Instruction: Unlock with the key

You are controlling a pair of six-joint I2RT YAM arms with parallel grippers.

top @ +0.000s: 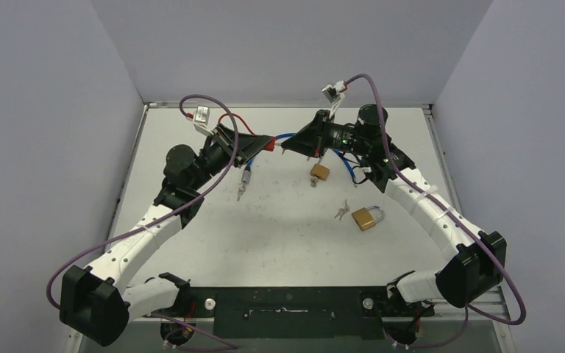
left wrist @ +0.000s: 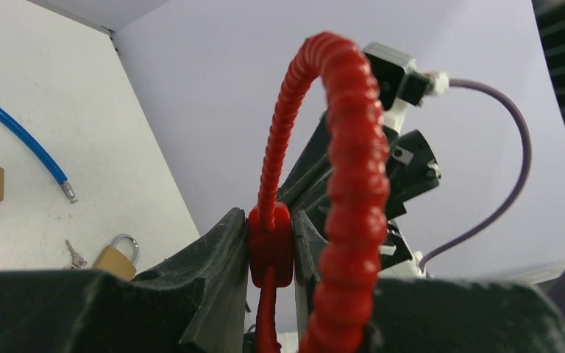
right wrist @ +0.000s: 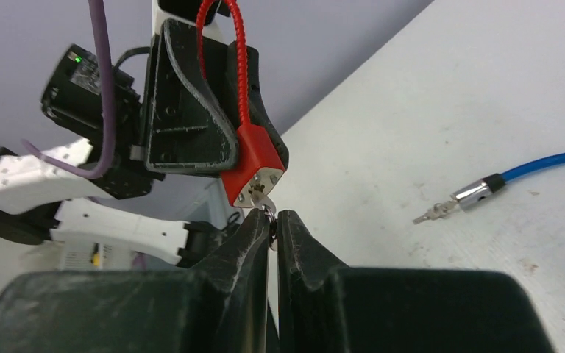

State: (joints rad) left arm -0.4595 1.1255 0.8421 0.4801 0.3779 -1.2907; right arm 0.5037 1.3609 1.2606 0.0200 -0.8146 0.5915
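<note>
Starting at the left of the overhead view, we are seeing the left arm (top: pixel 143 235) reaching up and inward over the white table (top: pixel 279 250). Below its wrist a blue cable (right wrist: pixel 544 165) is lying on the surface, its silver end pointing toward the arms with a small key-like piece sticking out of it. The left gripper (left wrist: pixel 268 219) is sitting closed down to a narrow gap and is clamping the red padlock (right wrist: pixel 254 163) by the flat sides of its body, so the lock is hanging in the air above the far middle of the table rather than resting on it. Its red cable shackle (left wrist: pixel 349 147) is looping back over the gripper's fingers. The padlock's silver keyhole face is pointing toward the right arm, and the key (right wrist: pixel 265 202) is sitting in that keyhole. Moving right, the right gripper (right wrist: pixel 274 220) is meeting the lock nose to nose: its fingers are pressing almost together and are pinching the head of the key right at the lock's face. Whether the key is turned we cannot tell. Further right on the table, a small brass padlock (top: pixel 319 173) is lying beneath the right wrist, and nearer the arms loose keys (top: pixel 340 212) are lying just beside a second brass padlock (top: pixel 368 217), its shackle toward the right. At the far right the right arm (top: pixel 434 212) is stretching back to its base.
</note>
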